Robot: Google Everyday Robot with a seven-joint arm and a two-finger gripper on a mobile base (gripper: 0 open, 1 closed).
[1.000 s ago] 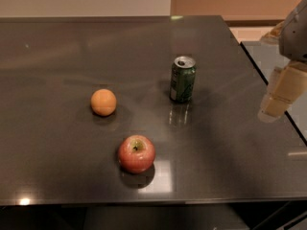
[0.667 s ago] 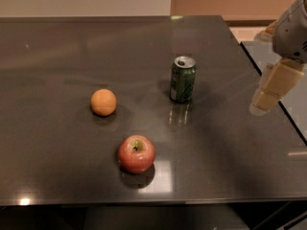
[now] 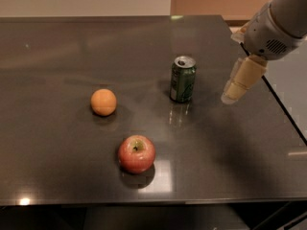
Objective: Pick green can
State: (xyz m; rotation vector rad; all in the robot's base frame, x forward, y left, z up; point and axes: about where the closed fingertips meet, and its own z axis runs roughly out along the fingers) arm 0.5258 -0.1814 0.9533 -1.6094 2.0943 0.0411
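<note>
Closing in from the table edge, the cream-coloured two-finger gripper [image 3: 230, 97] on its grey arm now hangs much nearer the small dark green metal drink can with the silver top [image 3: 183, 79] than it did a second ago, when it sat out over the table's rim. The can, the round orange fruit [image 3: 103, 102] and the red apple [image 3: 136, 153] have not shifted at all. The green can stands upright toward the back middle of the dark glossy table [image 3: 72, 47], well apart from both fruits. The gripper is off to its right, not touching, tilted down with its tip still well above the tabletop. The gripper is spread fully open. The main risk I judge from here is a sideways knock. The can is light and narrow, so if the gripper arrives off-centre or too low, it could push the can over or slide it along the smooth surface instead of straddling it. A tipped can might roll toward the orange or off the table.
</note>
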